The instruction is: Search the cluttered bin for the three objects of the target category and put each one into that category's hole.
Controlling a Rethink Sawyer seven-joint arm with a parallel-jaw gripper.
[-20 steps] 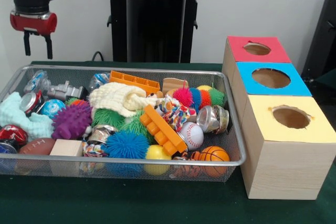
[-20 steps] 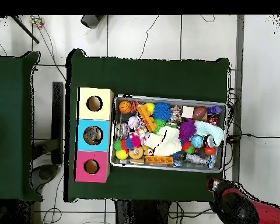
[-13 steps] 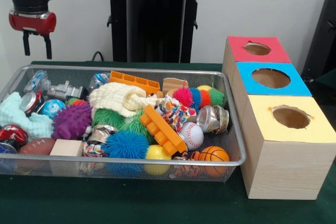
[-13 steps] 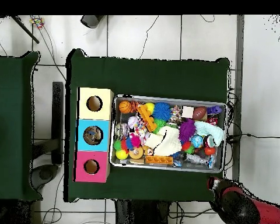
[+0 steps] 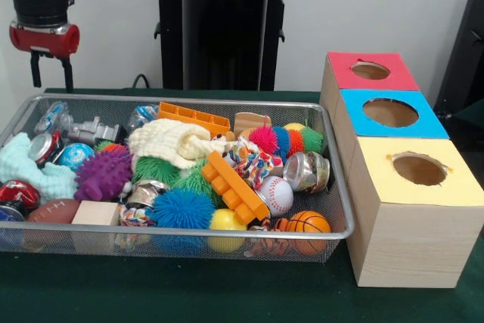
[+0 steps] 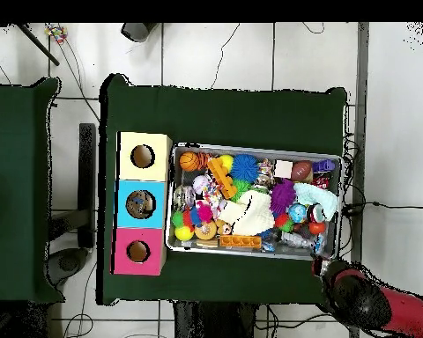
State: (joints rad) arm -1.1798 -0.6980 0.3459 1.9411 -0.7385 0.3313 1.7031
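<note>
Bin: wire mesh bin (image 5: 338,187) sits on the green table (image 5: 189,293), long axis running left to right in the front view, crammed full.
Target boxes: three wooden boxes in a row just beside the bin's right end, red-topped box (image 5: 370,71) farthest back, blue-topped box (image 5: 391,113) in the middle, yellow-topped box (image 5: 420,170) nearest the camera, each with a round hole facing up.
My gripper: gripper (image 5: 50,73) hangs low, about rim height, just behind the bin's far left corner, clear of everything; two dark fingers point straight down and stand apart with nothing between them.
Overhead check: gripper (image 6: 325,268) shows just outside the bin's rim (image 6: 250,253).
Long pieces: orange brick (image 5: 234,186) lies diagonally across the middle; a flat orange plate (image 5: 193,117) lies along the back wall.
Round stuff: baseball (image 5: 277,194), small basketball (image 5: 308,222), yellow ball (image 5: 228,221), blue spiky ball (image 5: 181,208), purple spiky ball (image 5: 103,173), all packed touching.
Left end: toy football (image 5: 53,210), wooden block (image 5: 97,213) and a red can (image 5: 20,194) pressed against the front wall.
Blockers: cream knit cloth (image 5: 172,142) drapes over the centre pile, hiding what lies beneath.
Open room: table is bare in front of the bin.
</note>
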